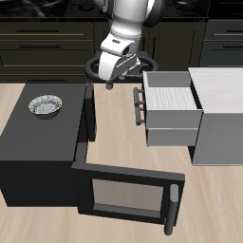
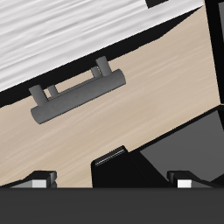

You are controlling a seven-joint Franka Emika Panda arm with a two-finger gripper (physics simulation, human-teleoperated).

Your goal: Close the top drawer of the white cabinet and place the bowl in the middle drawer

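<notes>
A dark bar handle is sticking out from a white drawer front on two short posts, lying tilted across the view. The pale wooden desk is showing beside it. A black box is edging in, and the pincer's fingertips are peeking in, standing apart.

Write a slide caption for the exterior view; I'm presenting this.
Gripper hovers by the open top drawer; bowl waits on black box.

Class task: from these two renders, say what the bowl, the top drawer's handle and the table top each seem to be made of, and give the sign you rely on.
The bowl: probably metal, silvery with a glinting patterned inside. The top drawer's handle: a dark grey matte bar; painted metal or plastic, the look leaves it open. The table top: seemingly light wood or wood laminate, pale beige with fine grain streaks, matte.
</notes>
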